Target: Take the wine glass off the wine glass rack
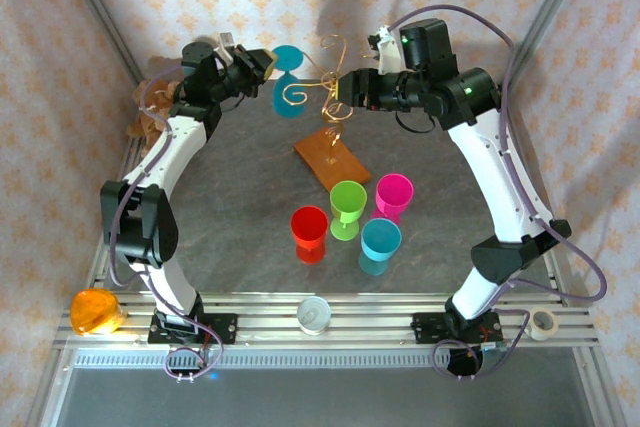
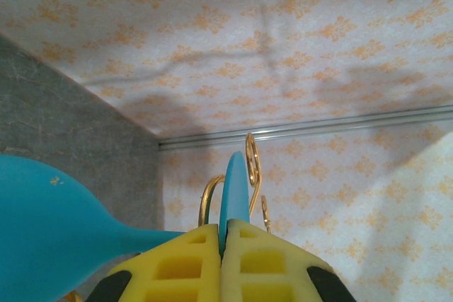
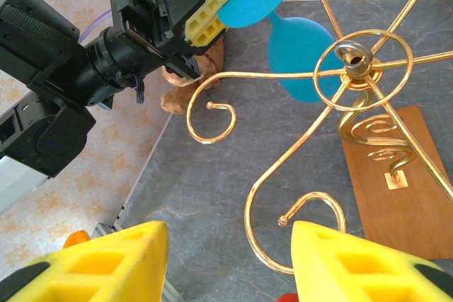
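Two tools at the rack point(image 1: 325, 97) — left tool point(image 1: 268, 62) pinching the foot of the blue glass point(image 1: 290, 102), right tool point(image 3: 230, 259) spread, empty. Glass hanging on the rack, above the worktop point(image 1: 250, 197). Grasp apparently made; next, sliding it outward — clear of the hook.

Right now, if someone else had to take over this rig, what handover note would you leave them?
Left gripper: jaws shut on the rim of the blue wine glass foot.
Right gripper: jaws open, empty, hovering above the gold wine glass rack.
Things: the rack stands on its wooden base toward the back of the table; the glass is up among its curled arms.
Done: the grasp on the glass is made.
Left: draw the glass clear of the arms and away. Whether its stem is already free of the wire, I cannot tell.
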Robot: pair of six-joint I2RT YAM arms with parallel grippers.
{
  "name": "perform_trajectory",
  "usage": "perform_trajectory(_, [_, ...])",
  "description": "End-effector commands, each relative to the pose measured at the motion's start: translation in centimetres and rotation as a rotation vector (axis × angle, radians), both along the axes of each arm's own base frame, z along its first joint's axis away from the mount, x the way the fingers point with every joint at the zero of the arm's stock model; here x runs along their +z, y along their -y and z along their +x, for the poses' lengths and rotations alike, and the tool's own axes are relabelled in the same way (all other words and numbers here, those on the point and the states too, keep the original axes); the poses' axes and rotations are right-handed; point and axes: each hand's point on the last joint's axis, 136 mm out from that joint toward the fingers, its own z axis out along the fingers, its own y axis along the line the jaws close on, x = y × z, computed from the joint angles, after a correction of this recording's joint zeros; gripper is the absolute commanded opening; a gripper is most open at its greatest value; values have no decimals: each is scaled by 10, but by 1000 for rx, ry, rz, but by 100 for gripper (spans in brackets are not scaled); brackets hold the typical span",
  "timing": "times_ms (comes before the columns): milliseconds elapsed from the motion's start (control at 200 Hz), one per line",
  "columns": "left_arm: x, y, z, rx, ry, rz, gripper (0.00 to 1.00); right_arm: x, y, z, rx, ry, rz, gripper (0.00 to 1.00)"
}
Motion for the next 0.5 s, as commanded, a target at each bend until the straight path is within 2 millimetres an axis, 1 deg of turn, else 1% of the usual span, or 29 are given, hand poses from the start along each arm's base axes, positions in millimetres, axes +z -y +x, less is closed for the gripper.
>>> perform_trajectory(0, [27,5,4,-14,75,-73,0,15,5,-6,11,42,11,50])
perform_trajectory(190, [37,4,6,0,82,-119,0,17,4,-7,14,45,15,50])
perform_trajectory(320, [37,4,7,4,72,-96,0,17,4,-6,13,46,14,50])
perform_trajectory(496, [37,9,10,-8,66,-91,0,17,4,-6,15,45,18,50])
